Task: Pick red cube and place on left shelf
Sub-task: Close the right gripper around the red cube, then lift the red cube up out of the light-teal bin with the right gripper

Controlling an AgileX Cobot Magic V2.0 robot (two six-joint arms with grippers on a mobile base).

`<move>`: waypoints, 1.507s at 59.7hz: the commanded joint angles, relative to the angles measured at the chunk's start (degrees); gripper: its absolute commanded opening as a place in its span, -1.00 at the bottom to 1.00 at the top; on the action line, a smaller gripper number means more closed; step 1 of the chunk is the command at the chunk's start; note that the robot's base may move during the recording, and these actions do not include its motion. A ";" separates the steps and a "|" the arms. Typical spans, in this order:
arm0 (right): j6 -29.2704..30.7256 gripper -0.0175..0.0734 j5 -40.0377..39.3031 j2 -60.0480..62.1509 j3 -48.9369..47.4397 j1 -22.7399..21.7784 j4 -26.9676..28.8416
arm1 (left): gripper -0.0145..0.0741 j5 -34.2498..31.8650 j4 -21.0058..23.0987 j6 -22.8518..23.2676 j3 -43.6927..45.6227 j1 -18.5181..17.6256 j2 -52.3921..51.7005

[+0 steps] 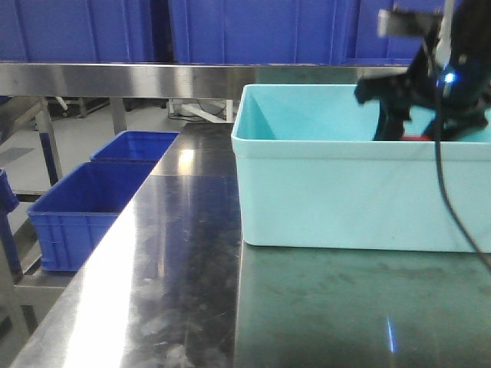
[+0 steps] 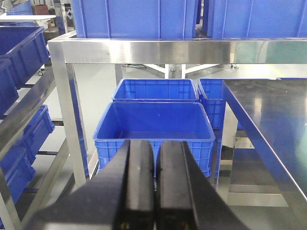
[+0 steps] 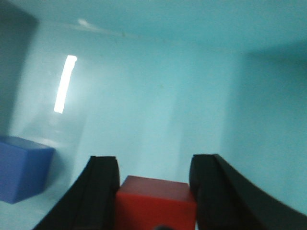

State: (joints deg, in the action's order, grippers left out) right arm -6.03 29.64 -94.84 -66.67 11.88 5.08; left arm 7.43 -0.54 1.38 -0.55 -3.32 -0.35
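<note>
While the left jaws hang pressed together, holding nothing, facing open blue crates (image 2: 154, 122), the left shelf (image 2: 158, 51) runs across the far side. To the right, on the surface (image 1: 192, 291), the teal bin (image 1: 345, 192) holds a blue cube (image 3: 21, 170) and, right of it, the red cube (image 3: 156, 203), clasped between the right jaws.

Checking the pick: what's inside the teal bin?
The red cube, clamped by the right gripper, and a blue cube nearby. The bin front wall hides the rest.
</note>
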 commanded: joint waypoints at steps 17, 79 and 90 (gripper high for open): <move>0.14 -0.50 -5.87 20.74 -1.77 0.03 -0.35 | -0.44 -5.01 0.17 0.05 -1.32 -0.23 -0.92; 0.14 -0.50 -8.01 56.64 25.07 0.03 -0.40 | -0.44 -5.01 0.17 0.05 -1.32 -0.23 -0.92; 0.14 -0.50 -8.05 57.47 25.99 0.03 -0.35 | -0.44 -5.01 0.17 0.05 -1.32 -0.23 -0.92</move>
State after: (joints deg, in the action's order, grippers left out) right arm -6.03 27.19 -37.67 -39.25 11.88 5.08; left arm 7.43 -0.54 1.38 -0.55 -3.32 -0.35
